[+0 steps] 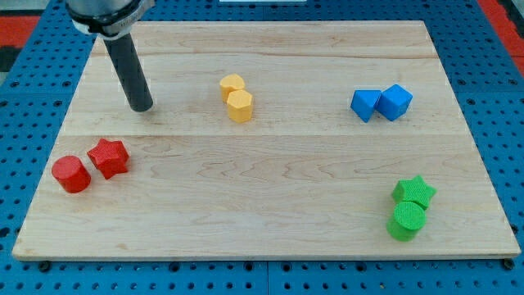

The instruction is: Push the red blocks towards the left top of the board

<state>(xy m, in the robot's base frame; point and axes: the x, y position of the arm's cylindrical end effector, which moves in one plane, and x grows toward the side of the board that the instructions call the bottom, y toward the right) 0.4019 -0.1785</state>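
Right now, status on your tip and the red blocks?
My tip on the board, above and right of both reds, touching neither. Red cylinder and red star side by side, lower left. Nothing between.

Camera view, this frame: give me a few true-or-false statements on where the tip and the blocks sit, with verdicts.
1. My tip touches the red star. False: it stands apart, toward the view's top.
2. The red cylinder lies at the view's left of the red star. True.
3. The two yellow blocks sit at the view's bottom right. False: they sit near the top middle; the green blocks are at the bottom right.
4. The two blue blocks sit side by side at the view's upper right. True.
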